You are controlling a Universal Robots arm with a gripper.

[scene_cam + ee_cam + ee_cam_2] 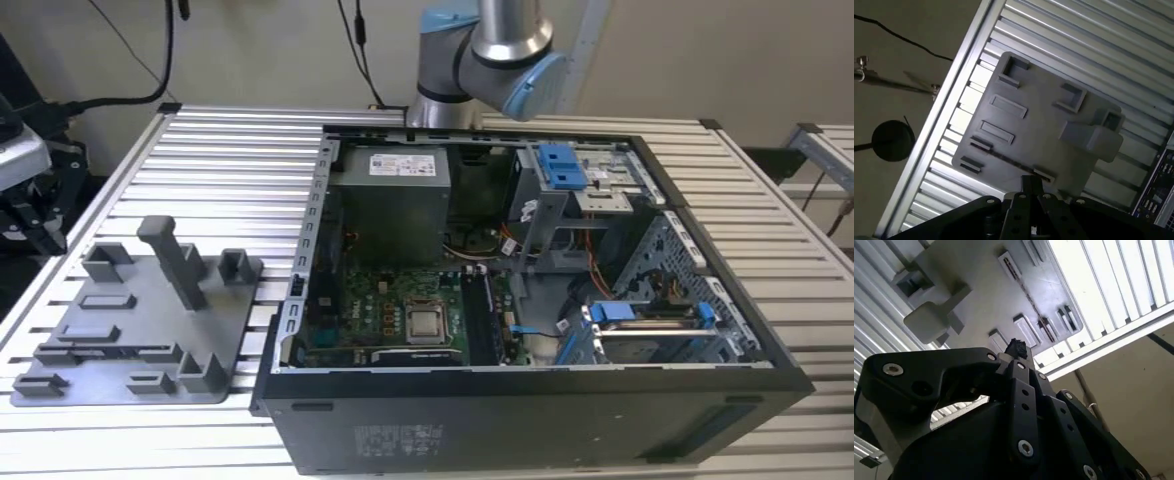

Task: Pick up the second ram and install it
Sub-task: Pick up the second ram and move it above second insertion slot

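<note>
Grey plastic tray (pixel 140 322) at the exterior view's lower left held the second ram (pixel 118 351) on edge, the empty gripper (pixel 1030 181) clenched near it in the first wrist view; the stick looked light, stiff and fragile, best pinched across its flat faces.

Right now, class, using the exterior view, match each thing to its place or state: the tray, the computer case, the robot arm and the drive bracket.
Things:
1. grey tray
2. computer case
3. robot arm
4. blue drive bracket

Places or states:
A. mounted inside the case
B. lying on its side with the panel off
C. on the slatted table, at the exterior view's left of the case
D. rising beyond the case's far edge

Pairs: 1-C; 2-B; 3-D; 4-A
</note>
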